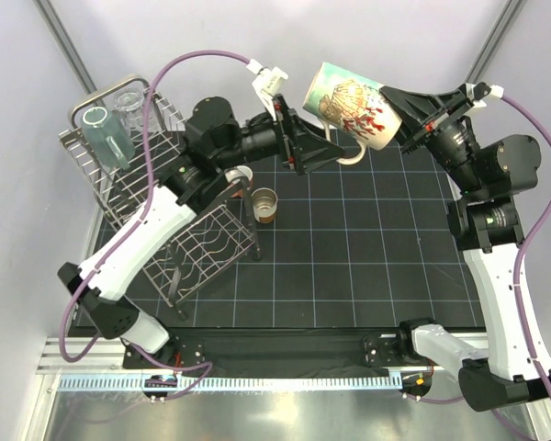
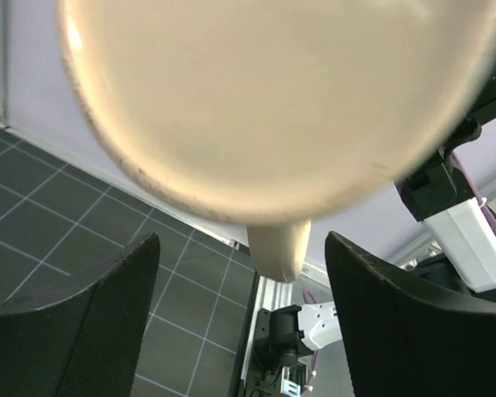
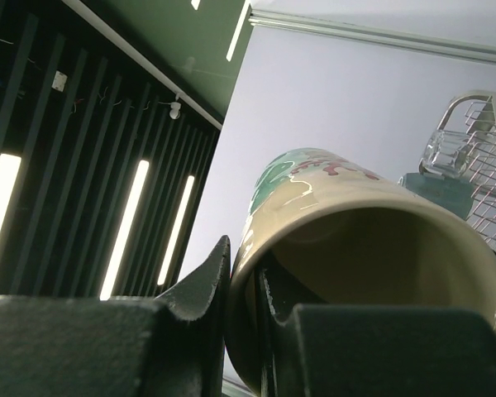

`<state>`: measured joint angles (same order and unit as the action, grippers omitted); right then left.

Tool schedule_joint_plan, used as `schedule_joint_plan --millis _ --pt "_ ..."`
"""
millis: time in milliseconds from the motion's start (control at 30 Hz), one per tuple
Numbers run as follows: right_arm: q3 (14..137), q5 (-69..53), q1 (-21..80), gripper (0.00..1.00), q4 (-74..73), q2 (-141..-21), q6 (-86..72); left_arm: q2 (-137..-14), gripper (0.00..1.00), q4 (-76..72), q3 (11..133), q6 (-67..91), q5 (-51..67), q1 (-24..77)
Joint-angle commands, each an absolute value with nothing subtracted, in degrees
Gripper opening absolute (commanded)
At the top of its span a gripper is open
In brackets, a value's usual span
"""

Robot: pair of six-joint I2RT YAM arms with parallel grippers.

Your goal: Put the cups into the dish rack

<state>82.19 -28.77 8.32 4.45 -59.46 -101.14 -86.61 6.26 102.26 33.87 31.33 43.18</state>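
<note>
My right gripper [image 1: 392, 106] is shut on the rim of the large cream mug [image 1: 349, 106] and holds it tilted in the air at the back. In the right wrist view one finger [image 3: 205, 285] is outside the mug [image 3: 355, 240] and one is inside it. My left gripper [image 1: 305, 140] is open beside the mug's handle [image 1: 351, 154]. In the left wrist view the handle [image 2: 277, 246] hangs between the spread fingers [image 2: 83, 322], not touching them. The dish rack [image 1: 197, 241] stands at left and holds the grey-teal tumbler [image 1: 106, 138] and the clear glass [image 1: 129, 96]. The small brown-based cup [image 1: 265, 204] stands on the mat. The salmon-pink mug [image 1: 239, 176] is partly hidden under my left arm.
A black gridded mat [image 1: 367, 257] covers the table. The rack's tubular handles [image 1: 151, 119] rise at its back end. The right arm's base [image 2: 310, 331] shows below the mug in the left wrist view. Grey walls close in the back and sides.
</note>
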Motion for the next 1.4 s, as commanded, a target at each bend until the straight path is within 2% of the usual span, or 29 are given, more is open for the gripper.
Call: schedule_joint_plan --millis 0,133,333,567,800,933,1000,1100,1167,1367 --pt "84.6 -28.3 8.6 0.04 12.1 -56.3 -105.0 -88.3 0.77 0.3 106.1 33.0 36.5 44.3" --pt "84.4 -28.4 8.6 0.04 12.3 -56.0 -105.4 -89.1 0.71 -2.3 106.5 33.7 36.6 44.7" --pt "83.0 -28.4 8.7 0.04 13.5 -55.7 -105.8 -89.9 0.55 -10.5 105.6 40.3 38.1 45.3" --pt "82.4 -27.9 8.6 0.04 14.3 -55.5 -105.6 -90.2 0.49 -10.0 105.5 40.5 36.7 46.8" --pt "81.6 -27.2 8.7 0.04 14.8 -55.0 -105.5 -91.1 0.49 -9.9 105.6 41.1 36.4 48.2" --pt "81.7 -27.0 8.7 0.04 14.9 -54.9 -105.2 -91.6 0.32 -9.2 105.9 41.5 36.3 48.3" --pt "81.7 -26.9 8.8 0.04 14.9 -55.0 -104.9 -91.5 0.3 -9.1 105.7 41.7 35.4 48.3" --pt "81.4 -26.8 8.8 0.04 14.9 -54.8 -104.8 -91.1 0.22 -9.1 105.8 41.9 33.3 48.3" --pt "80.9 -26.8 8.8 0.04 14.9 -54.5 -104.8 -90.8 0.0 -9.8 105.8 42.9 31.7 48.3" --pt "79.8 -27.1 8.8 0.04 15.6 -54.2 -103.0 -88.6 0.0 -11.3 104.9 43.6 29.4 48.3"
